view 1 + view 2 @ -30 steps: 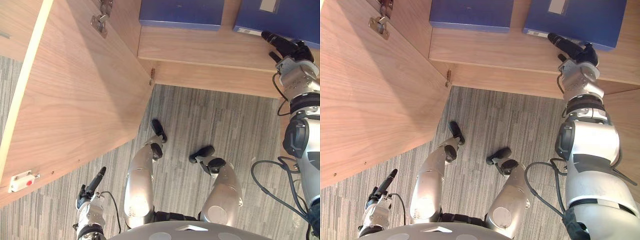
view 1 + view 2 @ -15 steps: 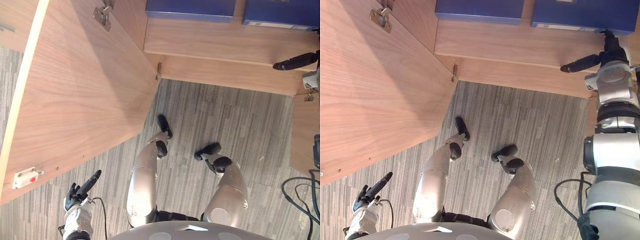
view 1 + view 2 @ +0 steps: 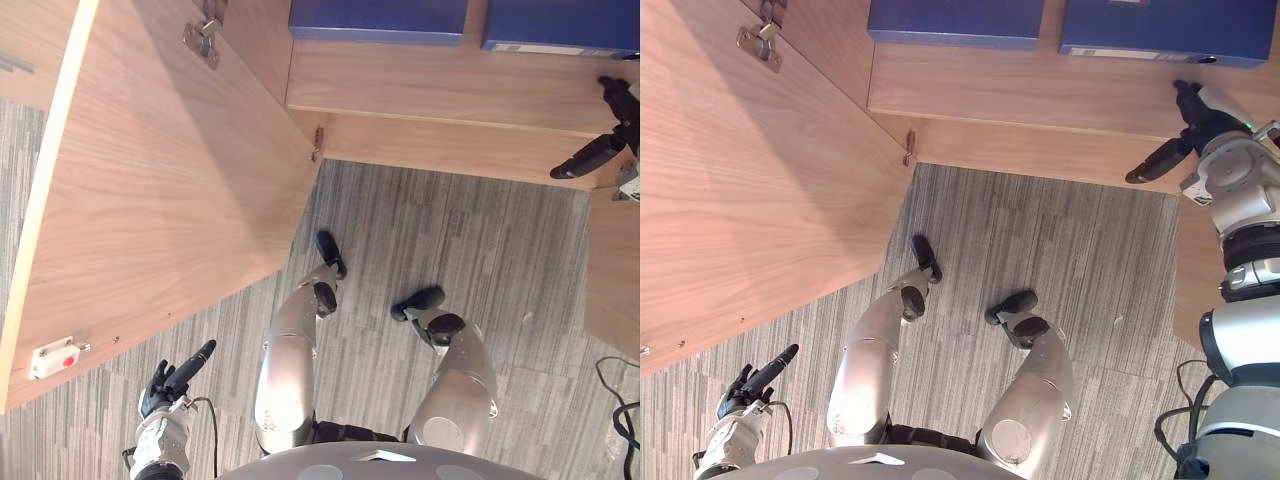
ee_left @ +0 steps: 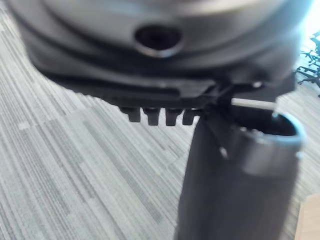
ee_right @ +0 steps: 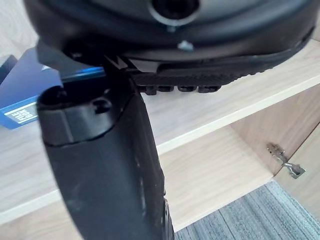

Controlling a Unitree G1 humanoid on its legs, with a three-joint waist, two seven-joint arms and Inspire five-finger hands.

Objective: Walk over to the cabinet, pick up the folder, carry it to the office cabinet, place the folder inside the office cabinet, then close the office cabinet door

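Now, far left, the office cabinet door [image 3: 170, 180] is seen swung wide open, its pale wood inner face turned towards the camera. A small white latch [image 3: 52, 358] with a red dot is fixed near its lower outer corner, and a metal hinge [image 3: 200, 38] is mounted up near the top.

Down below the door, the left robot hand [image 3: 165, 385] is held low over the grey striped carpet [image 3: 450, 230]. Its fingers are stretched out loosely and nothing is gripped in it; in its wrist view, bare carpet is seen past the hand.

Across to the middle, and the cabinet's shelf [image 3: 420, 85] is laid bare at the top of the head views. Two blue folders are found lying flat on it: the left folder [image 3: 378, 18] nearer the hinge side and the right folder [image 3: 560, 25] beside it, with a strip of bare shelf kept between them. A pale label is shown along the right folder's front edge.

Over on the right, the right robot hand [image 3: 1195, 128] is raised at the front edge of the shelf, just below the right folder and apart from it. Its fingers are extended, the thumb is spread away from them, and nothing is held. A wooden panel [image 3: 612, 270] is seen at the far right, below the shelf.
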